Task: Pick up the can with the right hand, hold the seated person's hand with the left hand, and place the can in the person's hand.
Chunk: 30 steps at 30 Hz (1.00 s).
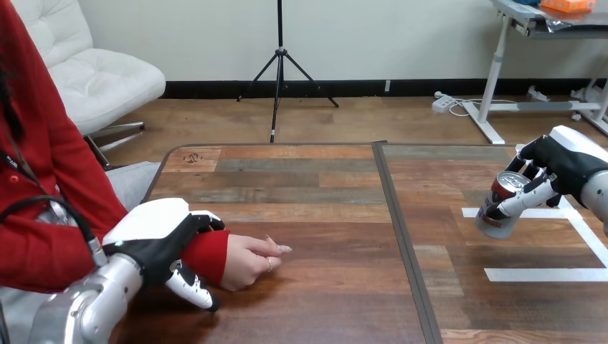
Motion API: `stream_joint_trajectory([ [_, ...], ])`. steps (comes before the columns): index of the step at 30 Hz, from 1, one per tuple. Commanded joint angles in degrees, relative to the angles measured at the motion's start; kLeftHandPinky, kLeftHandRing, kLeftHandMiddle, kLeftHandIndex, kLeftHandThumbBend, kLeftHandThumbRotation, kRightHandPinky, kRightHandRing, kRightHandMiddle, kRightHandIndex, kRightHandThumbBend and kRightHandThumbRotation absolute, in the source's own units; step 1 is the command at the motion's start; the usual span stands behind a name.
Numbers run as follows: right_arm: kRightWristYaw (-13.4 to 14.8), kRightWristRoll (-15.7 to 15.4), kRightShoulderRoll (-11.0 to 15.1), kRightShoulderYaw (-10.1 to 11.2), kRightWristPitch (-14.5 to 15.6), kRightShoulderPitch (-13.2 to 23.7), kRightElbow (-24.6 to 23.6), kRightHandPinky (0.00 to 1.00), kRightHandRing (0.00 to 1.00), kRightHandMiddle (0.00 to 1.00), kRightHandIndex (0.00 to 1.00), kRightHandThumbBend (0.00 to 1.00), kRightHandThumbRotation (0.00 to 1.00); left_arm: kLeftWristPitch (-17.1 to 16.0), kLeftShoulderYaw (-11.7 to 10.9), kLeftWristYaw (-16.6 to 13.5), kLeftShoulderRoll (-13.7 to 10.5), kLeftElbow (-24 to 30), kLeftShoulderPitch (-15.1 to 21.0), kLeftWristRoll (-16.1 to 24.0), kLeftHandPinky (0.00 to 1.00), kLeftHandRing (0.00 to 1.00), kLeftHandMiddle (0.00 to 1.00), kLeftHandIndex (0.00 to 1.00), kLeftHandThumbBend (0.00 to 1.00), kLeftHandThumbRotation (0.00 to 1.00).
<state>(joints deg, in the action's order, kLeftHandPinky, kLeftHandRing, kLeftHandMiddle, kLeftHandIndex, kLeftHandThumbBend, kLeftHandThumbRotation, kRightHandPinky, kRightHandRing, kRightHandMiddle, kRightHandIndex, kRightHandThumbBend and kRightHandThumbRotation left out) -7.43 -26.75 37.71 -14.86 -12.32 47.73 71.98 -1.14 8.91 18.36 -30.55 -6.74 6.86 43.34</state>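
Note:
A red and silver can hangs tilted above the table's right part, with my right hand curled round it from the right. At the left, my left hand wraps over the person's wrist at the red cuff, fingers over the top and thumb below. The person's hand rests on the table as a loose fist, pointing right. The can and the person's hand are far apart.
White tape lines mark the table at the right. A dark seam runs front to back between the two table halves. The person's torso and red sleeve stand at the left edge.

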Motion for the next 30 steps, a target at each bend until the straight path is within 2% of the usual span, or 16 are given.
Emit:
stream_joint_trajectory([
  [1, 1.27, 1.11, 0.34, 1.45, -1.27, 6.01, -2.32, 0.36, 0.4, 0.47, 0.49, 0.79, 0.0, 1.03, 1.1, 0.32, -1.6, -0.61, 5.13, 0.87, 0.75, 0.79, 0.79, 0.78, 1.0, 0.1],
  [12, 1.54, 1.13, 0.31, 1.5, -1.9, 5.96, -2.21, 0.34, 0.39, 0.46, 0.49, 0.79, 0.0, 2.29, 3.18, -0.48, -1.93, -2.09, 6.88, 2.45, 0.72, 0.77, 0.78, 0.77, 0.97, 0.05],
  [18, 1.49, 1.34, 0.22, 1.68, -1.97, 5.87, -2.31, 0.33, 0.38, 0.45, 0.49, 0.79, 0.0, 2.65, 3.72, -2.41, -1.39, -2.73, 7.35, 3.35, 0.69, 0.74, 0.76, 0.75, 0.96, 0.01],
  [30, 1.39, 1.39, 0.15, 1.61, -2.26, 5.81, -2.3, 0.34, 0.38, 0.45, 0.49, 0.78, 0.0, 2.4, 4.93, -6.74, -0.34, -5.82, 8.48, 3.06, 0.58, 0.66, 0.7, 0.68, 0.93, 0.0],
])
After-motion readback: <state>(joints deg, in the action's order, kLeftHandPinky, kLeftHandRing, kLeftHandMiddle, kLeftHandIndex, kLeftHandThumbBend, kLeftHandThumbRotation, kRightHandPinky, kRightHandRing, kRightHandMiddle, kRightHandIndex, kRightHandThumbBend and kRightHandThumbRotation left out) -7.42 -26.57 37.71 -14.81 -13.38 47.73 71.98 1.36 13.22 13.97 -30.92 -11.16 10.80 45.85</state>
